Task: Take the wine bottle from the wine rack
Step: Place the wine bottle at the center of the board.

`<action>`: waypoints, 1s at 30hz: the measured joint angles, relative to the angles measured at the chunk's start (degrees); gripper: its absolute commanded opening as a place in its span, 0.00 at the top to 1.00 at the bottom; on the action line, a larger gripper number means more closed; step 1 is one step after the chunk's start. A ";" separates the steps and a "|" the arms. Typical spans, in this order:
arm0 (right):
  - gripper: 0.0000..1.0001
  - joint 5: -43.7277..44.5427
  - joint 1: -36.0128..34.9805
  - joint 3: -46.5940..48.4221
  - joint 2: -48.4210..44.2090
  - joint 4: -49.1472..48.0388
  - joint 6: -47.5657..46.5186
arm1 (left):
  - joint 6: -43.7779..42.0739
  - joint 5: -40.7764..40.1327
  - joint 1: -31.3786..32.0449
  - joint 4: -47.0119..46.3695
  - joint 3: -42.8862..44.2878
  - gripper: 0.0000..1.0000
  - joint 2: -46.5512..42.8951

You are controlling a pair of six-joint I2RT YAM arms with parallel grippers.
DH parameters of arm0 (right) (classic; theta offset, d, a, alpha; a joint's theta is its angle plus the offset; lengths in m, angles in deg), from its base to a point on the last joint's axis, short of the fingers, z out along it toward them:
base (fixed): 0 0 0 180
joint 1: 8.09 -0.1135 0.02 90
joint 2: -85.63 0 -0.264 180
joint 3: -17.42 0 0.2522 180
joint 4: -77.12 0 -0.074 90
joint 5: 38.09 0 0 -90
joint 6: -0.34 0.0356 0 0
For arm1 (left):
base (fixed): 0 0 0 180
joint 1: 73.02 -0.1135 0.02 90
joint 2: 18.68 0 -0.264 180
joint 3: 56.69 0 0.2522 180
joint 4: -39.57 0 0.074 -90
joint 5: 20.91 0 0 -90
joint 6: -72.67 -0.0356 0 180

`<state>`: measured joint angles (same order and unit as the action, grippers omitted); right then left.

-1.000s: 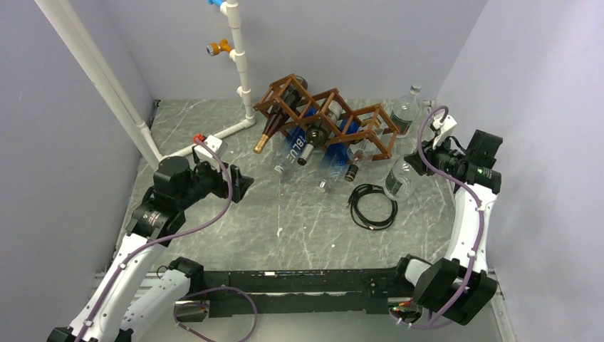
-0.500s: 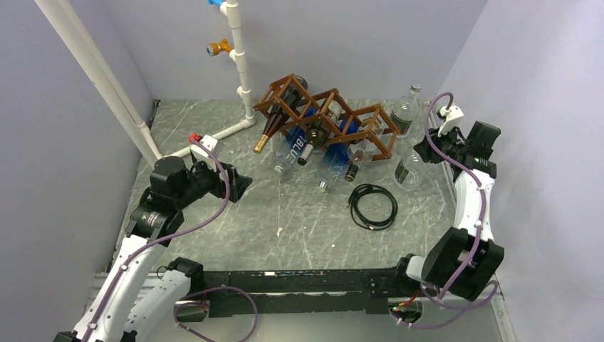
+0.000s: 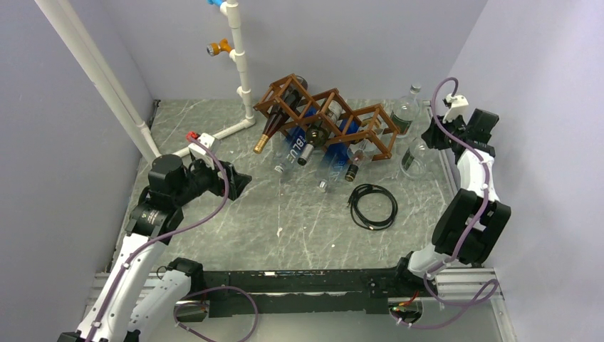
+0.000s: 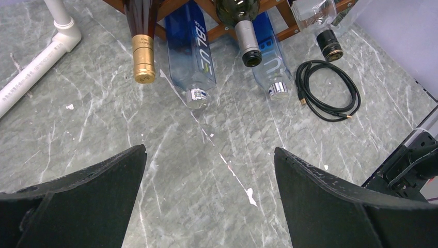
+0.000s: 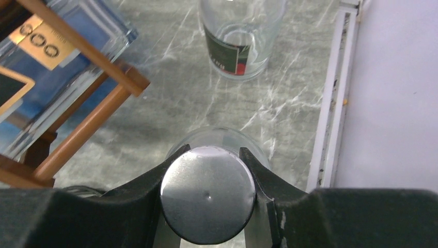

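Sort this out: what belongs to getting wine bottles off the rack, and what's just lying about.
Job: wine rack; gold-capped bottle and dark green bottle in it; clear bottle gripped by the right hand; left hand, open.
Lying about: black cable; white pipe.

This is a robotics lab test cell. A left arm [image 3: 135, 242] and a right arm [image 3: 474, 185] are bolted to a rail [image 3: 299, 281] at the edge of a grey marbled surface [image 3: 299, 221]. Plain lilac panels [image 3: 356, 43] box it in, with a white pipe frame [image 3: 238, 57], loose cable [image 3: 372, 205] and wine rack [image 3: 327, 117] on it.
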<state>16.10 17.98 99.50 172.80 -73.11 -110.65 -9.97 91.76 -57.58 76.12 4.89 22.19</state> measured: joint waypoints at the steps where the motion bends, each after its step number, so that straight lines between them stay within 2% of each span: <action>1: 1.00 0.35 0.00 0.24 0.39 -0.96 0.68 | 0.02 0.13 -0.13 -0.13 -0.07 0.01 0.04; 10: 1.00 4.02 -1.68 2.54 4.42 -7.96 5.20 | 0.83 1.49 -1.16 -0.92 -0.35 0.01 0.37; 30: 1.00 8.85 -4.76 10.93 13.77 -10.93 8.61 | 1.11 2.62 -2.40 -1.11 -0.61 0.00 1.03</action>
<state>24.95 13.21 110.42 186.57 -84.04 -102.04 -8.86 94.39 -59.99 75.01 4.27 23.21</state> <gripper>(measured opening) 0.401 0.995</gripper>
